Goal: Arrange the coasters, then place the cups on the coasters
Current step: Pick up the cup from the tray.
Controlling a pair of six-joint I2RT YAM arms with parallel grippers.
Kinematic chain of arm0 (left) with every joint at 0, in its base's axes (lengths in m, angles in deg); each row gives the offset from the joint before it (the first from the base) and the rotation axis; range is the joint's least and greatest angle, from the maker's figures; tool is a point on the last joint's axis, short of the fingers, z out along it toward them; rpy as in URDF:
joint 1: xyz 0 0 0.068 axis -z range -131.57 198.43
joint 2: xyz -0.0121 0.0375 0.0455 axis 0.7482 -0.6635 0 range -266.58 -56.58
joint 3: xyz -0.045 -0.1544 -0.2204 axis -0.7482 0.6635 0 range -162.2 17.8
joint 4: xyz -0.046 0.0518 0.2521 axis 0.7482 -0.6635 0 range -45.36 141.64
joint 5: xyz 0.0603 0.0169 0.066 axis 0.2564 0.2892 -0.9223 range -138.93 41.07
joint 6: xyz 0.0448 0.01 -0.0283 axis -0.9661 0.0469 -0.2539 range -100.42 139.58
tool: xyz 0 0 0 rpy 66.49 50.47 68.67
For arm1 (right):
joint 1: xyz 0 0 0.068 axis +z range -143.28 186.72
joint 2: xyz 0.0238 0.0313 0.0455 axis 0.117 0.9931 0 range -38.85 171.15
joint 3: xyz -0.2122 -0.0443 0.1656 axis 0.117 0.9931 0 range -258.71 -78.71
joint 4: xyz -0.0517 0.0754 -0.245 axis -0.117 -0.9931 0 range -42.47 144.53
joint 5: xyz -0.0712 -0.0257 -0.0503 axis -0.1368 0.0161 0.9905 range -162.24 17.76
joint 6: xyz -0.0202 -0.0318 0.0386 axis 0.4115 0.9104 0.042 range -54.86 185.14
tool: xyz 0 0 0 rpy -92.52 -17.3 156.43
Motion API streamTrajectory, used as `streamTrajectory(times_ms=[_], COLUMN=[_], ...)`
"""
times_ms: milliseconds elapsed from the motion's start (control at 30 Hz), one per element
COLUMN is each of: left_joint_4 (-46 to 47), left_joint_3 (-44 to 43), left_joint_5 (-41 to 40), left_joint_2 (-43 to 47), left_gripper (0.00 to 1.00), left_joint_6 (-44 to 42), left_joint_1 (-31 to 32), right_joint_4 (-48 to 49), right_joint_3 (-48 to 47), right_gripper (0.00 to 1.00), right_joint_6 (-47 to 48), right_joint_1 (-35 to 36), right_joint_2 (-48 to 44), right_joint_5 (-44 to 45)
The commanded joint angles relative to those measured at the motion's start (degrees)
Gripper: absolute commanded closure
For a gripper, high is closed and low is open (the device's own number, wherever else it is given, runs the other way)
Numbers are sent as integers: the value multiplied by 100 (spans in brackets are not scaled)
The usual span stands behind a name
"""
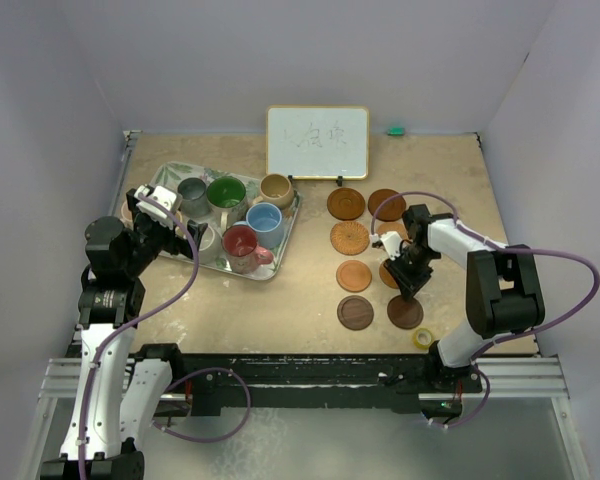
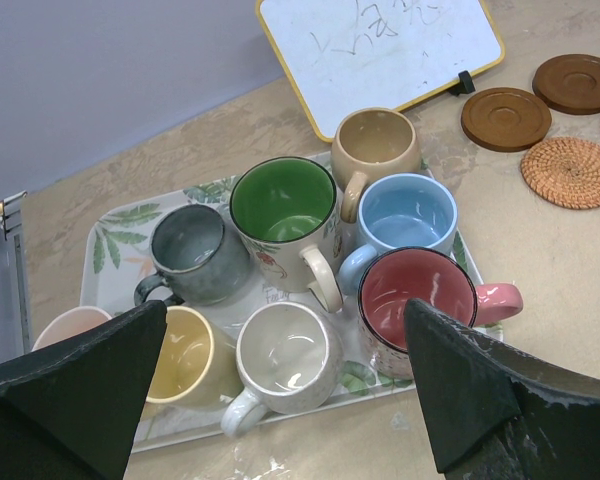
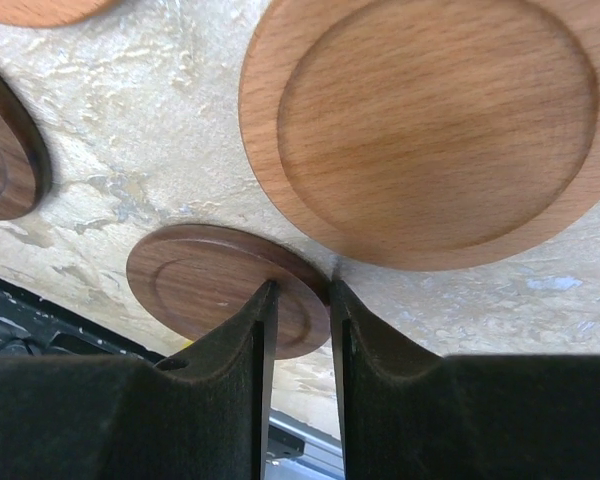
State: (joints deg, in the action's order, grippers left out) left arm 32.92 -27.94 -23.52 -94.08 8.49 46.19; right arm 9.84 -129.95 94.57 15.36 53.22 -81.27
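Several coasters lie in two columns at the right, woven ones point(image 1: 349, 238) behind and dark brown ones point(image 1: 355, 312) in front. My right gripper point(image 1: 410, 296) point(image 3: 300, 285) points down at the front right dark brown coaster point(image 3: 215, 285). Its jaws stand narrowly apart: one fingertip rests on the disc, the other beside its rim. An orange coaster point(image 3: 430, 120) lies just behind. Several cups stand on the leaf tray point(image 2: 110, 225), among them green point(image 2: 280, 200), blue point(image 2: 405, 215) and red point(image 2: 415, 290). My left gripper point(image 2: 280, 310) point(image 1: 175, 220) hangs wide open above the white cup point(image 2: 285, 355), holding nothing.
A whiteboard point(image 1: 317, 141) leans at the back of the table. A small yellow tape roll point(image 1: 422, 338) lies by the front edge, right of the dark coasters. A small green object point(image 1: 395, 130) sits at the back wall. Grey walls close in both sides.
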Motion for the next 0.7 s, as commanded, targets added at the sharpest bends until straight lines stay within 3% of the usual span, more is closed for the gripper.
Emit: streamTrajectory(times_ms=[0, 267, 667], left_joint_4=[154, 141, 127], left_joint_3=[21, 21, 4], left_joint_5=[128, 144, 155], left_joint_2=[41, 41, 53], left_gripper=[1, 1, 1], left_joint_6=[-2, -13, -8], left_joint_1=[-40, -40, -40], right_joint_4=[345, 296, -41], right_joint_3=[-182, -207, 35], right_gripper=[71, 70, 68], right_joint_6=[-112, -28, 811], right_joint_1=[41, 32, 32], right_joint_2=[-23, -39, -40], right_joint_5=[-319, -140, 422])
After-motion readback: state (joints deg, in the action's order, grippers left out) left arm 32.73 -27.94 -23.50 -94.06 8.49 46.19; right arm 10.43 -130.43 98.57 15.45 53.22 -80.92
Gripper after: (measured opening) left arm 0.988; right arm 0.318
